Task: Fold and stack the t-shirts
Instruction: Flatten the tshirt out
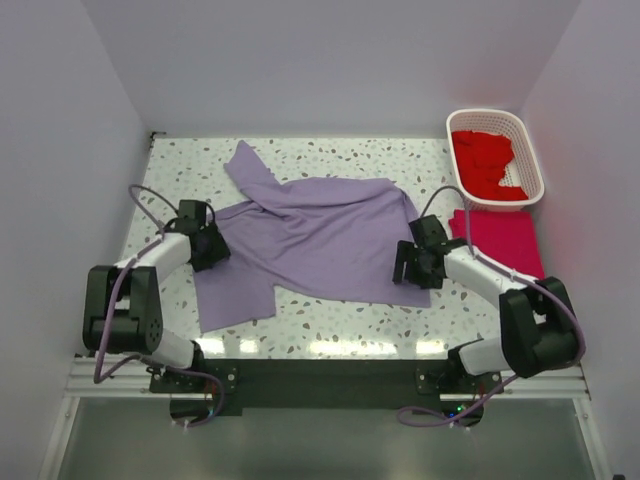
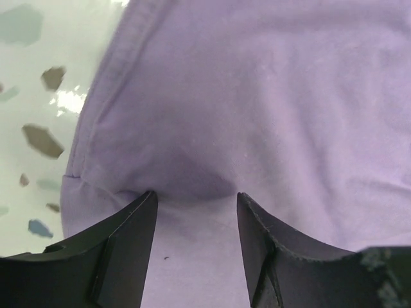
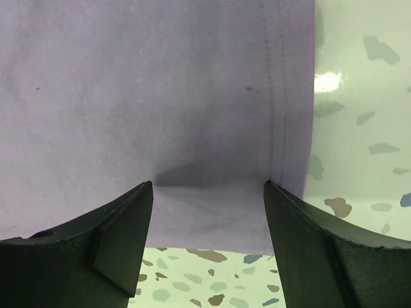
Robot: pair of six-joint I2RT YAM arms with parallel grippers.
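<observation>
Tee in lavender [image 1: 320,235] lies spread on worktop [image 1: 340,322]; we see L hand [image 2: 196,212] and R hand [image 3: 209,192] both released, jaws apart over its side edges. Pink tee [image 1: 503,240] folded by basket [image 1: 534,165] w/ red tees [image 1: 482,160].

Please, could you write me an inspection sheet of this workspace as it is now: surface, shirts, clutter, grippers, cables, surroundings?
Surface: speckled terrazzo table, with light reflections near the front edge.
Job's things: lavender t-shirt spread out and wrinkled; crimson-pink t-shirt folded flat at the right; red t-shirts heaped in the white basket in the far right corner.
Clutter: nothing seen.
Grippers: left gripper open over the lavender shirt's left edge; right gripper open over its hemmed right edge.
Cables: purple cables loop from each arm.
Surroundings: plain white walls on three sides.
</observation>
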